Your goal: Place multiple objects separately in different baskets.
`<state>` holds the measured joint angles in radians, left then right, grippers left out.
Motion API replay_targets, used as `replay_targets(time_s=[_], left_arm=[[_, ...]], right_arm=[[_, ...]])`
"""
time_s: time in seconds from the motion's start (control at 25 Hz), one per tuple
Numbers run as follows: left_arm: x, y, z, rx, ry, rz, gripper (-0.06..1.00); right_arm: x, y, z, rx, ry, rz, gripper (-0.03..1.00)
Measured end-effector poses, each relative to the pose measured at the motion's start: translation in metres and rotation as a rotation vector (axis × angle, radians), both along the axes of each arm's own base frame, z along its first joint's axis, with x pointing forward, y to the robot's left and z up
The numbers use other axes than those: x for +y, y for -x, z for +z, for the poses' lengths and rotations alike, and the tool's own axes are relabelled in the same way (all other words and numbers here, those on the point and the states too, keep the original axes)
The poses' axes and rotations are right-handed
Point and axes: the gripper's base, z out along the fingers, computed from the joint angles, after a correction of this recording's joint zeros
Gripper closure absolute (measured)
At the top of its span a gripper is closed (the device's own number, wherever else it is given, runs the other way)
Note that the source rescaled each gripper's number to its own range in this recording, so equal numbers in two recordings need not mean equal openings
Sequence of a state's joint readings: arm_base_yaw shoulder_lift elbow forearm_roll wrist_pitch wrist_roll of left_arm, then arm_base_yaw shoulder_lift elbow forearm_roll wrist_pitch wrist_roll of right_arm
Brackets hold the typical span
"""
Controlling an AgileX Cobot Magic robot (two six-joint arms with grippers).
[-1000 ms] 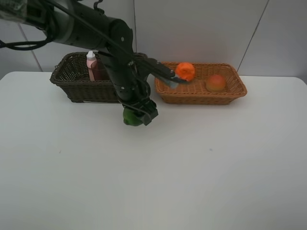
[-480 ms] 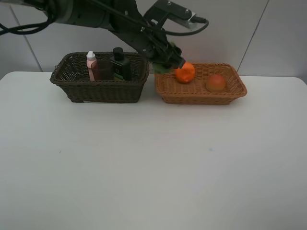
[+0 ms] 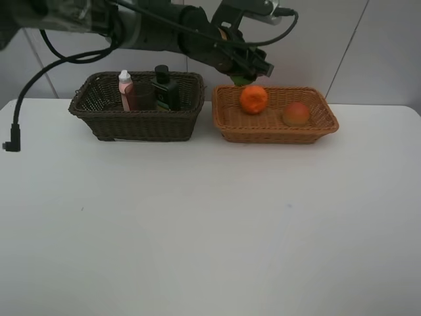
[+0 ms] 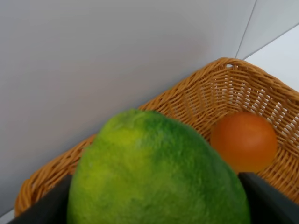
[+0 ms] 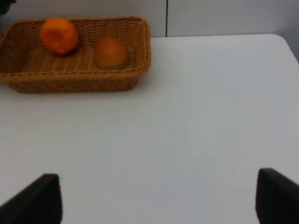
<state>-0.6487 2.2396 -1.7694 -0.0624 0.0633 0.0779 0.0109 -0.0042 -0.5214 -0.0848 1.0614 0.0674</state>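
Now that the left gripper (image 4: 154, 205) has carried the green fruit (image 4: 154, 172) up from the table, it's pinched above the tan basket (image 3: 276, 131); release comes next, I'd guess.

A robot test bench in a lab is showing here: a bare white table (image 3: 210, 230) sitting against plain pale wall panels (image 3: 296, 39), cables (image 3: 26, 99) hanging.

The green fruit (image 4: 156, 172) is cut off by the left wrist view's lower edge. It hides much of the tan basket (image 4: 243, 88). The dark item (image 3: 141, 97) between the bottles is possibly a cup.
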Motion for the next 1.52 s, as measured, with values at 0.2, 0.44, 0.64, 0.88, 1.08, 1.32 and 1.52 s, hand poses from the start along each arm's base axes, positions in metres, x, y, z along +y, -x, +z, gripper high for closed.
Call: replay_targets(time_s=[0.2, 0.44, 0.64, 0.88, 1.08, 1.32, 1.52], left_arm=[[-0.015, -0.012, -0.023, 0.008, 0.004, -0.005, 0.13], [-0.020, -0.016, -0.040, 0.023, -0.007, -0.005, 0.13], [-0.020, -0.017, -0.045, 0.032, -0.016, -0.006, 0.13], [-0.020, -0.017, -0.046, 0.029, -0.018, -0.008, 0.12], [-0.021, -0.018, -0.044, 0.014, -0.008, -0.008, 0.04], [-0.023, -0.016, -0.044, 0.010, -0.005, -0.013, 0.03], [-0.024, -0.015, -0.044, 0.010, -0.005, -0.014, 0.03]], right_arm=[[0.000, 0.000, 0.000, 0.000, 0.000, 0.000, 0.11], [0.000, 0.000, 0.000, 0.000, 0.000, 0.000, 0.11], [0.000, 0.000, 0.000, 0.000, 0.000, 0.000, 0.11], [0.000, 0.000, 0.000, 0.000, 0.000, 0.000, 0.11], [0.000, 0.000, 0.000, 0.000, 0.000, 0.000, 0.11], [0.000, 0.000, 0.000, 0.000, 0.000, 0.000, 0.11], [0.000, 0.000, 0.000, 0.000, 0.000, 0.000, 0.11]])
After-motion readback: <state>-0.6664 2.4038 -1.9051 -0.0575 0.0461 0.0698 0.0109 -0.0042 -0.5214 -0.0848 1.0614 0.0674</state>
